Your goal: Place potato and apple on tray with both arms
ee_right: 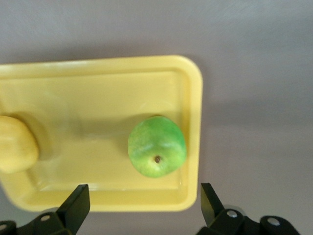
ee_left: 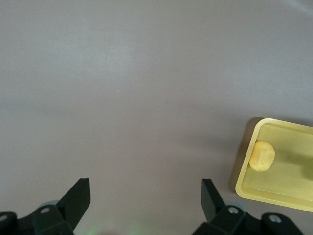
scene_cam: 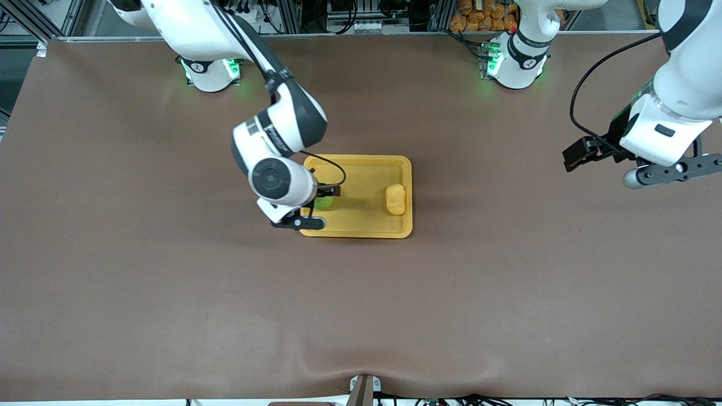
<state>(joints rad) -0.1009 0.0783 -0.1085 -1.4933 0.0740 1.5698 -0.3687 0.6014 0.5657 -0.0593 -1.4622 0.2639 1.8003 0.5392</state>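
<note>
Both pieces sit in the shallow yellow-orange plastic tray: round green apple at nine o'clock, lumpy pale-yellow potato at three. Right gripper hovers over the apple, fingers apart; left gripper, spread and empty, waits over bare table toward its end. Placing looks done.

apple mostly under right pincer
</note>
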